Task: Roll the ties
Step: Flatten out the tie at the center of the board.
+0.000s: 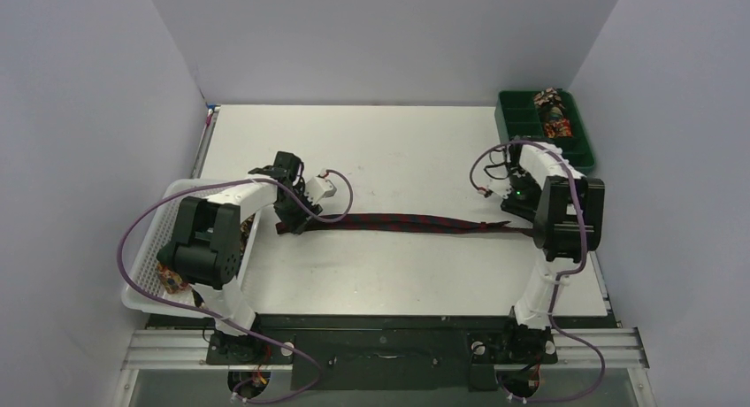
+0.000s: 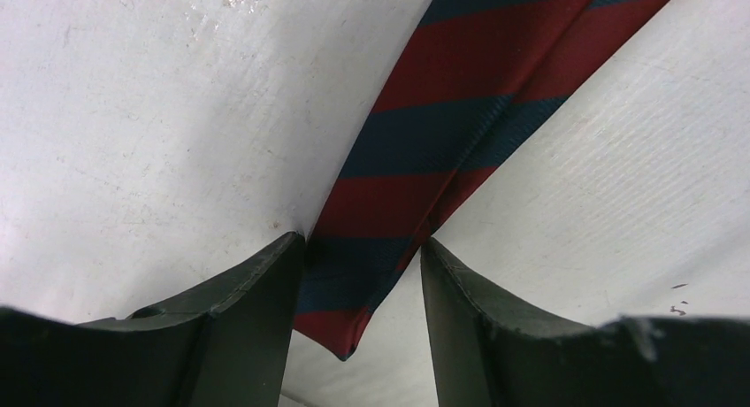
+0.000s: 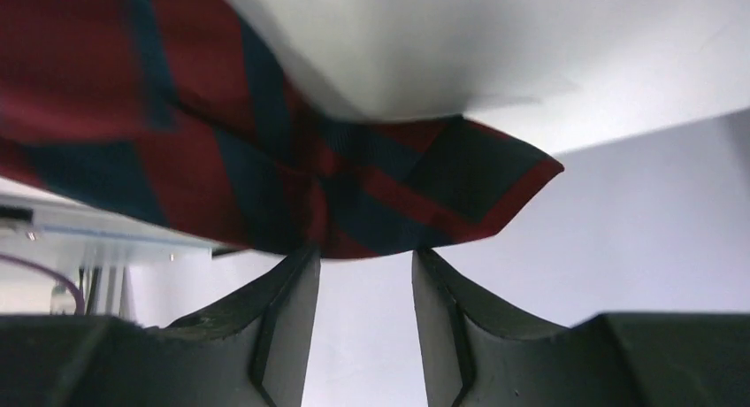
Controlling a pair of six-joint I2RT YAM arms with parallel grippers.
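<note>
Navy tie with red diagonal stripes is laid out flat and nearly straight across the middle of the table, roughly parallel to the near edge. Its narrow end is met by the left gripper. Its wide, pointed end is met by the right gripper, close to the right edge.

In the left wrist view, the narrow tip of the navy tie is seen lying on the white surface between the two dark fingers. The fingers are set partway apart, about as wide as the fabric, and one edge of the tie is touched by the finger on the left of that view. The tie is not clamped.

In the right wrist view, the wide end is seen creased and stretched across the tips of the fingers. These are also held partway apart, with the pale wall showing through the gap. Whether the fabric is pinched at the tips cannot be told.

A green compartment tray is placed at the far right corner, with patterned rolls in its compartments. A white mesh basket is set at the near left corner, overhanging the left edge. Patterned fabric can be made out inside it, partly hidden by the left arm.
</note>
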